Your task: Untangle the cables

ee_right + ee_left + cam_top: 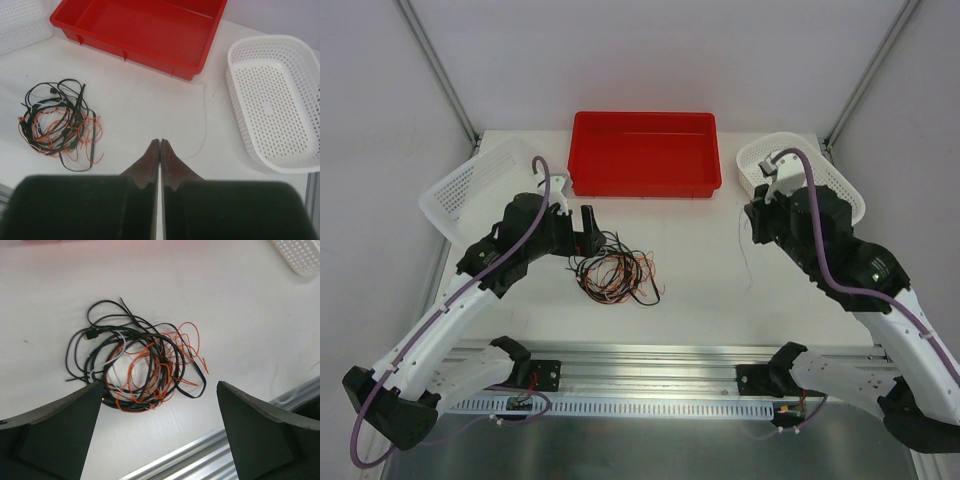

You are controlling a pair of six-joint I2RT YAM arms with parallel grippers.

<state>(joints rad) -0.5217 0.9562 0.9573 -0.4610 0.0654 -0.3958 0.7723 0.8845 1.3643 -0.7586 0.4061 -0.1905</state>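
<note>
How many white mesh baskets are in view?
2. The left basket sits left of the red tray. The right basket sits to the tray's right, partly covered by the right arm in the top view.

My overhead camera looks down from high behind the near edge, taking in the whole table. The left wrist view hangs close over the cables, looking steeply down. The right wrist view sits farther back (more slanted), sharing those cables, plus the red tray and basket with the overhead.
</note>
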